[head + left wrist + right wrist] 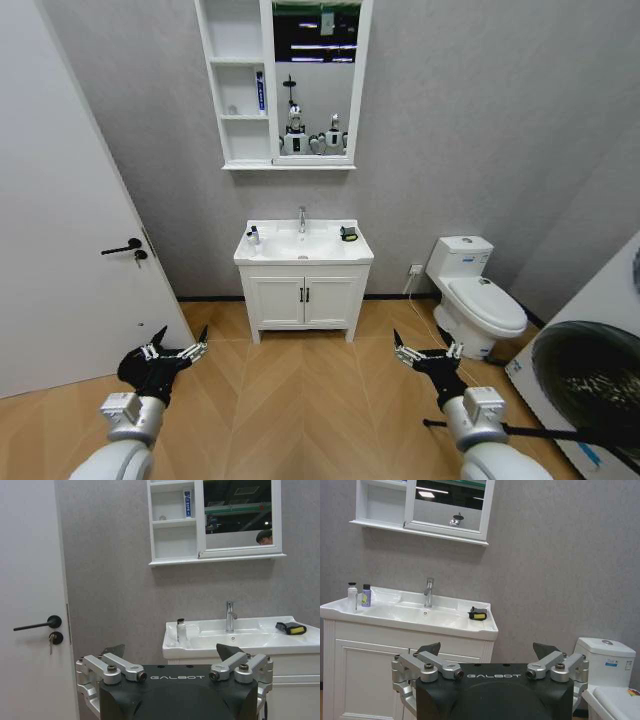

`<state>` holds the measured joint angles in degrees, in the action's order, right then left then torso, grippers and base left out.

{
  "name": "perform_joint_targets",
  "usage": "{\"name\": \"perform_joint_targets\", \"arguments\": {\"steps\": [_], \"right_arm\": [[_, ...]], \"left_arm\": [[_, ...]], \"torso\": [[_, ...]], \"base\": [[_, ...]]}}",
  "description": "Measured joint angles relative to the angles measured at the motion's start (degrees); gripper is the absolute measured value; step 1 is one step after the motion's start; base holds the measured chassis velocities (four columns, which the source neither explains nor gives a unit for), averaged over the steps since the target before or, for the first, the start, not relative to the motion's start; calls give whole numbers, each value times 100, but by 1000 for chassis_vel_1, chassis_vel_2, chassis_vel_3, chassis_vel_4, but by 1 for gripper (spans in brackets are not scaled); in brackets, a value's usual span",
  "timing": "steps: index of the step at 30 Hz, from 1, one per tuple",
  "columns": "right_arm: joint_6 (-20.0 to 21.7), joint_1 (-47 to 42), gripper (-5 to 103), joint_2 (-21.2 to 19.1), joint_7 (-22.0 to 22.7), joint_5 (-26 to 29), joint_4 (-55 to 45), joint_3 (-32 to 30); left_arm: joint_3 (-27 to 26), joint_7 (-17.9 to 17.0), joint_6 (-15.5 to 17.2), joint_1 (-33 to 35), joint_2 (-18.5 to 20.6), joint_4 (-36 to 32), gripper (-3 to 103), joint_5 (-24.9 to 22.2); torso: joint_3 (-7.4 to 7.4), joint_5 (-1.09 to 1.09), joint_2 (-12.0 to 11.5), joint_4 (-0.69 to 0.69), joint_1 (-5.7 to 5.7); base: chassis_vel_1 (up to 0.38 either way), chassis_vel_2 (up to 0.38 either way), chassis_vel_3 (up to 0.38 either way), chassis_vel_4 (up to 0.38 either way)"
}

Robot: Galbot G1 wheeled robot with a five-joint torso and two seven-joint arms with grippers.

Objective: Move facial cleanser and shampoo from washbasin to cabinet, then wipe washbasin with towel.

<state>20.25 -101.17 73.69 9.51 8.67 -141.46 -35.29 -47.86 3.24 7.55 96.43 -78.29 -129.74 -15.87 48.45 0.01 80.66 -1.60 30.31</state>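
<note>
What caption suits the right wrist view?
Open right gripper facing washbasin holding facial cleanser, shampoo, towel.

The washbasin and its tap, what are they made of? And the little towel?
The washbasin looks like glossy white ceramic: smooth, with soft reflections on its rim. The tap looks like chromed metal, silvery and mirror-shiny. The towel seems to be soft cloth, matte black with a yellow-green edge, folded and slightly rumpled.
</note>
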Motion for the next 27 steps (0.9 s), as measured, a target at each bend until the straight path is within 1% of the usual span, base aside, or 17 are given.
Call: {"name": "perform_joint_targets", "arguments": {"steps": [4,14,23,24,27], "right_arm": [[0,55,100,28,-29,0,42,-12],[-106,43,100,137,-57,-64,112,-11],[-112,57,100,146,-55,-76,136,11],[-117,61,100,146,-53,-76,136,11],[-124,63,100,146,-52,-77,136,13]], "left_arm": [[-1,38,-1,20,13,-10,100,-15],[27,48,113,-103,185,-49,100,-67],[41,34,140,-117,169,-75,100,-70],[40,34,140,-112,168,-78,100,-67],[36,34,140,-97,164,-107,100,-65]], "torso": [[0,1,0,3,0],[-1,0,1,2,-2],[-1,1,0,2,0],[0,-2,0,0,1],[0,3,0,2,0]], "base": [[0,0,0,0],[-24,29,25,-28],[-168,177,182,-184],[-243,244,249,-254],[-228,256,250,-255]]}}
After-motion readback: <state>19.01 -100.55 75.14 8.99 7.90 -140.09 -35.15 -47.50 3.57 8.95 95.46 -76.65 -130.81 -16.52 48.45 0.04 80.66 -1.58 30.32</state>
